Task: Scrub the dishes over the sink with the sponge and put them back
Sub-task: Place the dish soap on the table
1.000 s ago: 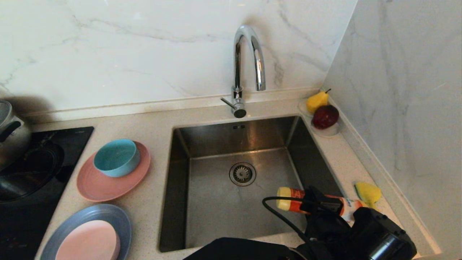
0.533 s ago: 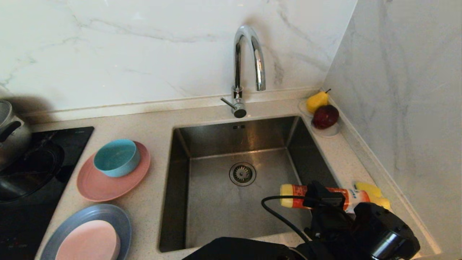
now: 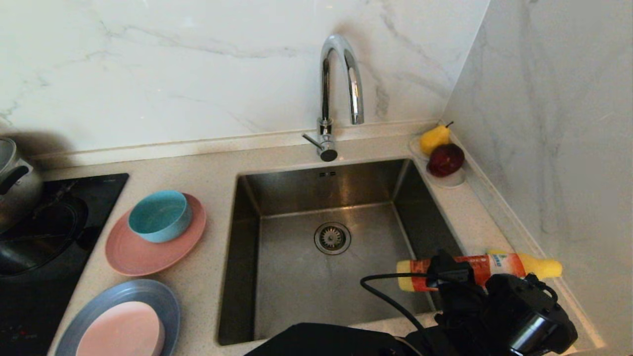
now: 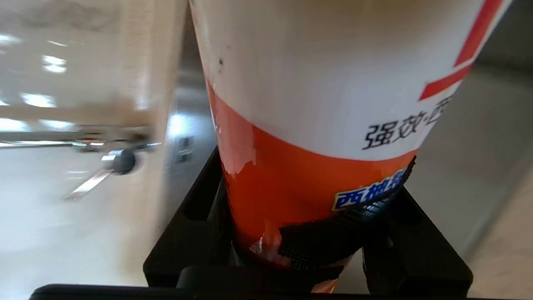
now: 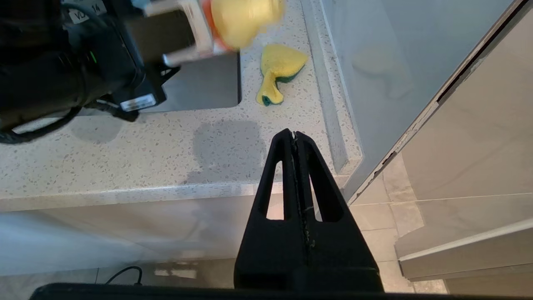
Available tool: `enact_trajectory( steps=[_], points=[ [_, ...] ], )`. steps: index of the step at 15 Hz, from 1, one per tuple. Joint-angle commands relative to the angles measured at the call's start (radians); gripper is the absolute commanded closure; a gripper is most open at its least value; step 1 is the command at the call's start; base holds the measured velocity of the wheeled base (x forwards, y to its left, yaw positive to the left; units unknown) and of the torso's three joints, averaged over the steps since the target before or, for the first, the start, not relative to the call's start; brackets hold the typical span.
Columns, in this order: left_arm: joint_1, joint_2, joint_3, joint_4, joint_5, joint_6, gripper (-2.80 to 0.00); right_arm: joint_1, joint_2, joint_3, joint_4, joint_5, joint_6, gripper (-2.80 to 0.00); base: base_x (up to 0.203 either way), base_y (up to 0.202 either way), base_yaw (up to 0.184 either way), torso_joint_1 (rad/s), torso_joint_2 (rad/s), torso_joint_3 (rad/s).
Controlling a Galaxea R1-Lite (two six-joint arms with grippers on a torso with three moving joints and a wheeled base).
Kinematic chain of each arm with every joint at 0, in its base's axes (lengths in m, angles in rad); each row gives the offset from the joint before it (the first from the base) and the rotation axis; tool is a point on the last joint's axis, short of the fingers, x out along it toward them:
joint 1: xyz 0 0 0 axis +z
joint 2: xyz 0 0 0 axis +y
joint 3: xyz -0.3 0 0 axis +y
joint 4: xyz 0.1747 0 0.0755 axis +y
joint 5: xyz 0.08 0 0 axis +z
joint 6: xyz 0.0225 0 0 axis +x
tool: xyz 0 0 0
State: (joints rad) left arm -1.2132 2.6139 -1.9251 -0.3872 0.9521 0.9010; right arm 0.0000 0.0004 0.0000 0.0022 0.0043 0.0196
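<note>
We read the step in hand as soaping up before any scrubbing: the left gripper (image 3: 447, 272) is clamped round the orange-and-white detergent bottle (image 3: 482, 267), held lying level above the counter's right edge beside the sink (image 3: 296, 277). The bottle's yellow cap end (image 3: 544, 269) reaches toward the right wall. In the right wrist view that cap hangs over the sponge (image 5: 279, 71), which lies on the counter between the sink's near right corner and the wall.

Next move, in our judgement: tip the cap end downward over the sponge and squeeze, or set the bottle down and take the sponge. Aim matters, as the sponge is small and close to the raised wall edge.

Pose: the left arm comes in from the near edge, crossing to the counter's right side, wrist rolled so the bottle lies sideways. The right gripper (image 5: 295, 137), fingers pressed together and empty, is parked above counter height, just out past the front edge.

Dishes untouched on the counter's left side: teal bowl (image 3: 159, 216) on salmon plate (image 3: 148, 252), pink bowl (image 3: 121, 330) on grey-blue plate (image 3: 158, 294).
</note>
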Motion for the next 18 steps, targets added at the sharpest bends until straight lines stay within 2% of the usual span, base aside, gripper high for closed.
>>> enact_trajectory(
  steps=[1, 3, 5, 7, 14, 18],
  points=[
    [0.007, -0.034, 0.0, -0.002, -0.022, -0.091, 0.0, 0.0, -0.002, 0.0, 0.001, 0.0, 0.0, 0.0, 0.0, 0.0, 0.0, 0.0, 0.0, 0.0],
    [0.026, -0.061, 0.001, 0.006, -0.047, -0.153, 0.0, 0.0, -0.002, 0.0, 0.001, 0.0, 0.0, 0.0, 0.0, 0.0, 0.0, 0.0, 0.0, 0.0],
    [0.043, -0.081, 0.0, -0.002, -0.064, -0.172, 0.0, 0.0, -0.002, 0.0, -0.001, 0.0, 0.0, 0.0, 0.0, 0.0, 0.0, 0.0, 0.0, 0.0],
    [0.056, -0.106, 0.0, -0.004, -0.126, -0.214, 0.0, 0.0, -0.002, 0.0, 0.0, 0.0, 0.0, 0.0, 0.0, 0.0, 0.0, 0.0, 0.0, 0.0],
    [0.107, -0.243, -0.002, -0.043, -0.227, -0.306, 0.0, 0.0, -0.002, 0.0, -0.001, 0.0, 0.0, 0.0, 0.0, 0.0, 0.0, 0.0, 0.0, 0.0],
    [0.116, -0.323, -0.004, -0.051, -0.284, -0.326, 0.0, 0.0, -0.002, 0.0, 0.0, 0.0, 0.0, 0.0, 0.0, 0.0, 0.0, 0.0, 0.0, 0.0]
  ],
)
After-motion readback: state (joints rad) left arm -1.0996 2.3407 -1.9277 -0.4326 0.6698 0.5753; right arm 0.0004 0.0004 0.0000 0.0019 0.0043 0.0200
